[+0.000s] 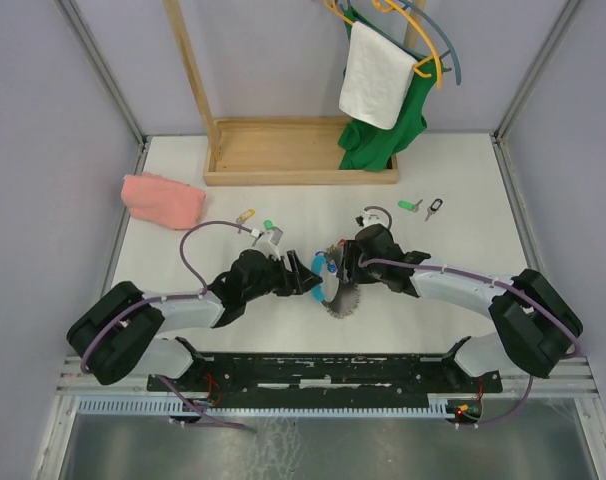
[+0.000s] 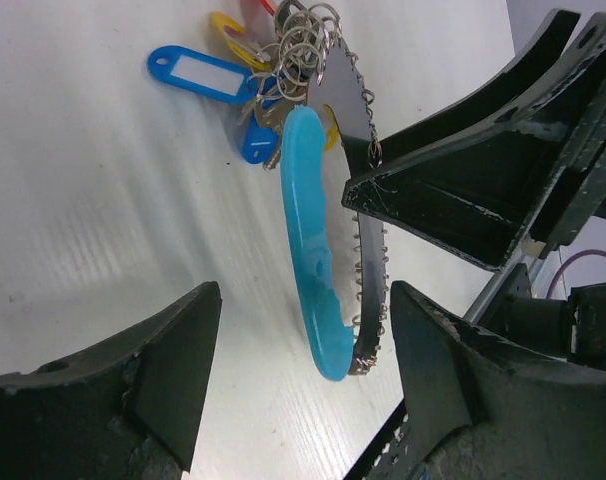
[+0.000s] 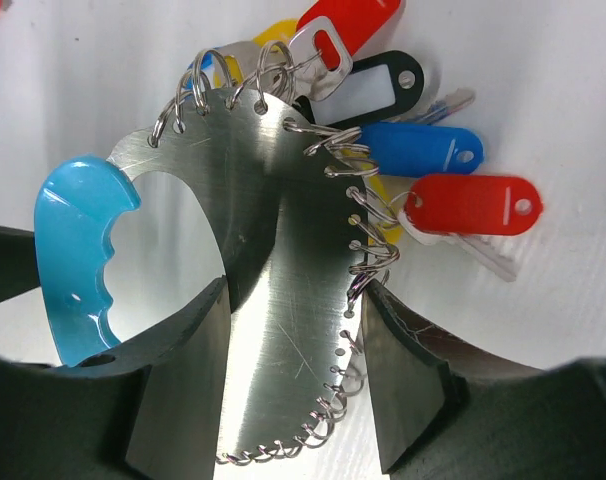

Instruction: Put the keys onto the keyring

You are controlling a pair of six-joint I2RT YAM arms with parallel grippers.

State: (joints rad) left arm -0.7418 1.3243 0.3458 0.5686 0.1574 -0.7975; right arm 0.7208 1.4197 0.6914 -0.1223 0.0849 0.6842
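The keyring, which looks a stiff, slick steel plate fringed with floppy little rings, stands mid-table between the arms, pinched across its bare metal by the right gripper, while the left gripper gapes wide around the blue handle, probably the surest hold.

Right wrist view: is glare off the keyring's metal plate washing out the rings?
Right wrist: a bright streak on the keyring plate between the jaws, but its edge rings read crisp. Left wrist: streaky sheen on the table, near jaws dark. Top external: even light, keyring tiny.
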